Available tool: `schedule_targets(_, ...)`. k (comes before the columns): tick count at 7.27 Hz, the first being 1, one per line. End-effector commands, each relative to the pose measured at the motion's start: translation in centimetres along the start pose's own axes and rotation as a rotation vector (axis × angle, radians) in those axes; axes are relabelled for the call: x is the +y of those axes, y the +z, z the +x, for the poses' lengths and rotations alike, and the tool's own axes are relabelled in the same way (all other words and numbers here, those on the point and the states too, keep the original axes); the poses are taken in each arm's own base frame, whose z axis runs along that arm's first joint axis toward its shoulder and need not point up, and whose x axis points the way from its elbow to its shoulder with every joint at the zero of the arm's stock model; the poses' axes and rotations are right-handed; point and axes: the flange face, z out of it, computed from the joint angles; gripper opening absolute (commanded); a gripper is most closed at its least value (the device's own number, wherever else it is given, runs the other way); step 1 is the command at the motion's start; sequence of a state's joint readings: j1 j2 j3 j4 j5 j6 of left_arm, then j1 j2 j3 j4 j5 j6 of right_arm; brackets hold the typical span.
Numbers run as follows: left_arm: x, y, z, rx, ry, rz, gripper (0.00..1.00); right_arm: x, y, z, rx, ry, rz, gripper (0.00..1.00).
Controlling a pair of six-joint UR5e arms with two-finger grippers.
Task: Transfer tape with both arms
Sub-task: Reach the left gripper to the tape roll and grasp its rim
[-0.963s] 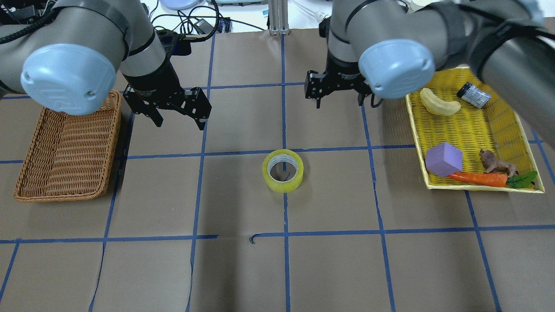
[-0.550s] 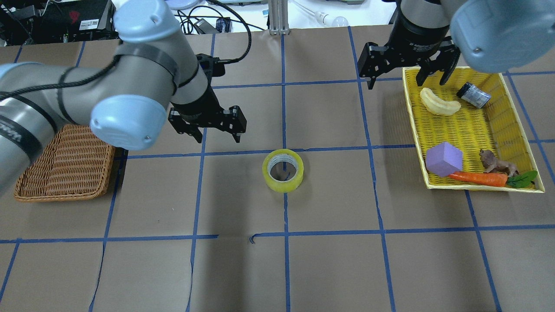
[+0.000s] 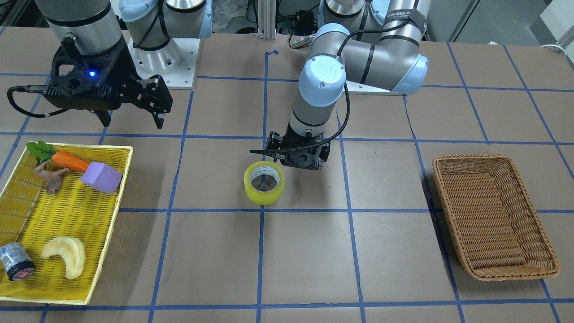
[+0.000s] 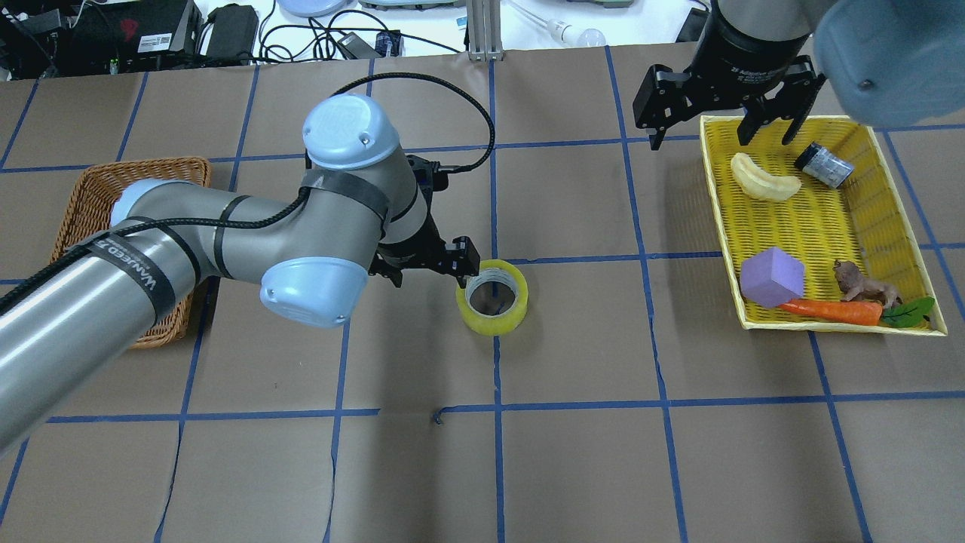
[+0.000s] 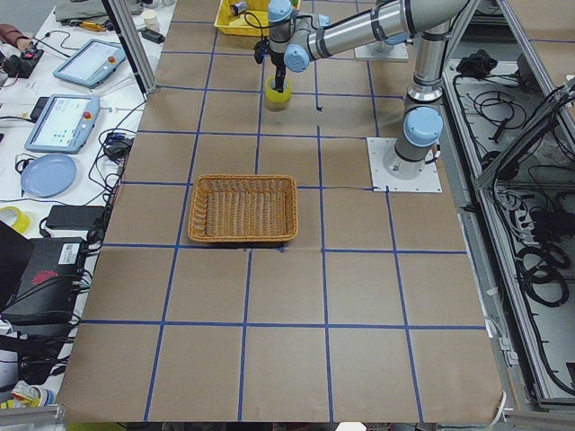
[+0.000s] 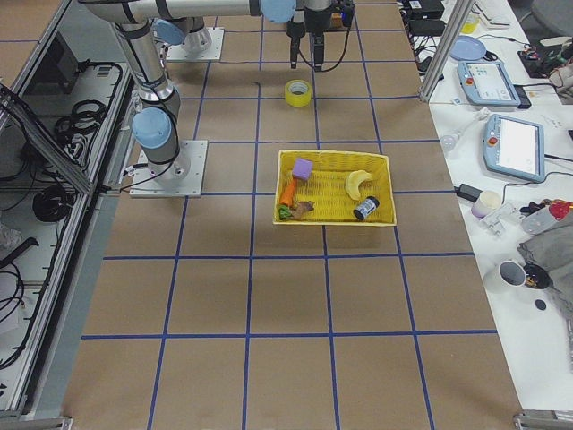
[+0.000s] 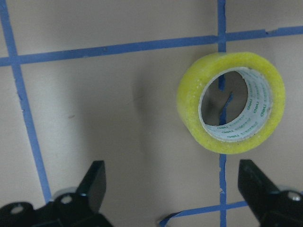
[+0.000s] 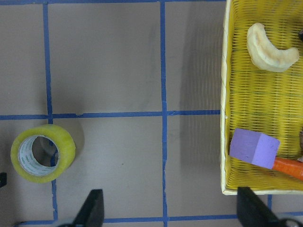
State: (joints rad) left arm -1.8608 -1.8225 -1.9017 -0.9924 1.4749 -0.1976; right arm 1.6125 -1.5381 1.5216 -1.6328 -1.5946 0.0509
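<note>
We work over a brown paper-covered bench (image 4: 603, 467) marked into squares by blue tape lines. The silver-grey left arm with light blue joint caps (image 4: 188, 234) reaches in low toward the bench centre. The matching right arm (image 4: 754, 38) stands high at the far edge.

A yellow mesh tray (image 4: 822, 226) lies on the robot's right and a brown woven wicker basket (image 4: 98, 196) on its left.

The black right end effector (image 4: 720, 132) hangs over the tray's far corner with its jaws spread wide and nothing in them. The black left end effector (image 4: 430, 275) is also spread wide and empty, just beside the roll on the basket side. Its nearest finger does not touch the rim.

The wide ring of translucent yellow-green packing tape with a grey-white core (image 4: 490, 323) lies flat, hole upward, on a blue line just beside a crossing between tray and basket and well apart from both.

We judge the roll light and stiff, since its core should hold shape under a squeeze. Its glossy outer film is probably slippery. We would pinch one wall, with one finger in the hole and one outside. That leaves the opposite wall free for the other arm.
</note>
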Motion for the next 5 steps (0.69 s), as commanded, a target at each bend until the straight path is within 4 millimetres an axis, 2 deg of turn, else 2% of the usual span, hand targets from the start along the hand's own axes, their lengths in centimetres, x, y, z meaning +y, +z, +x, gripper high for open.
schedule_targets(1,-0.8,3.3,1.2,0.004,-0.017,0.012,1.0,0.2,-0.1,-0.1,-0.001,-0.001,0.0,1.0)
schedule_targets(3,-1.8,5.8,1.2,0.006,-0.018,0.024,1.0,0.2,-0.1,0.0,0.001,0.0,-0.002,1.0)
schedule_targets(5,-2.6,7.4,1.2,0.009,-0.012,0.036,1.0,0.2,-0.1,-0.1,0.001,-0.002,-0.002,1.0)
